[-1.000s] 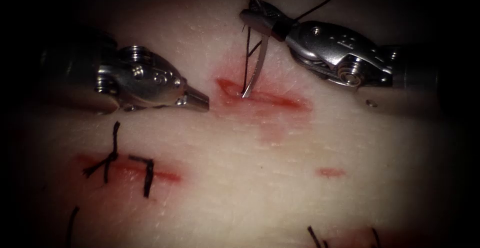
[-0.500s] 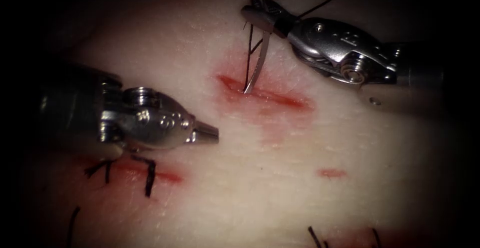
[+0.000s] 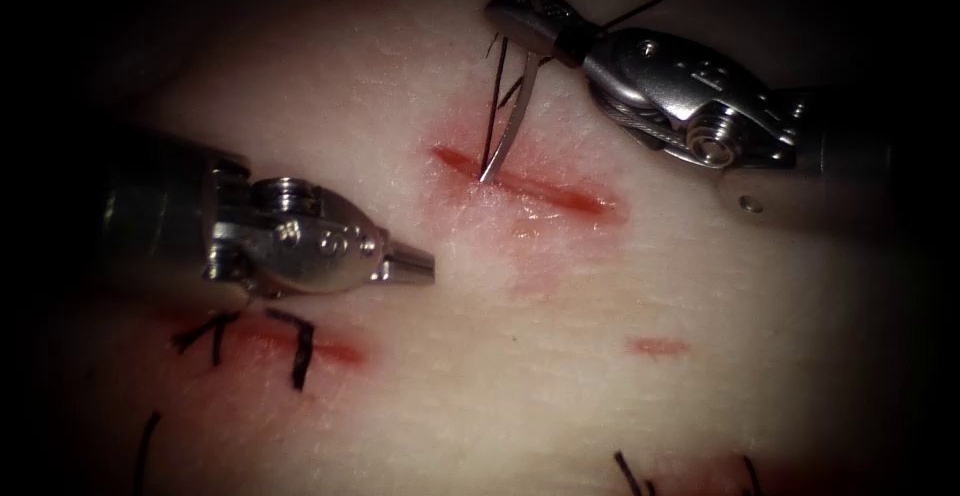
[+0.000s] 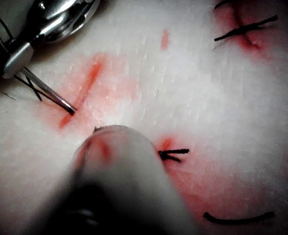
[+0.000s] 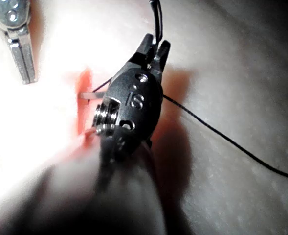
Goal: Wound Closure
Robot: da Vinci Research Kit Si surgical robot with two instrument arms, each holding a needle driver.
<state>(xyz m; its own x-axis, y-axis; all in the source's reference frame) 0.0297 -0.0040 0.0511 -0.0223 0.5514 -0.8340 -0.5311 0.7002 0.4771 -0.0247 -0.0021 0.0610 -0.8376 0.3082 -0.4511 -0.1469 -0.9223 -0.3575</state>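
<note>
Steel right claw (image 3: 522, 28) gripping needle (image 3: 508, 126) upright, tip at cut (image 3: 525, 186)

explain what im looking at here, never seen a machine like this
This is a surgical practice robot with two thin metal arms working on pale pork-belly tissue. One picture looks down from an endoscope; the other two come from cameras near each arm's wrist. The right gripper is shut on the curved steel needle near its back end, the tip resting at the left end of the open red cut. Thin black thread trails from it. The left gripper is shut, holding nothing. Older stitched cuts lie nearby.
</note>
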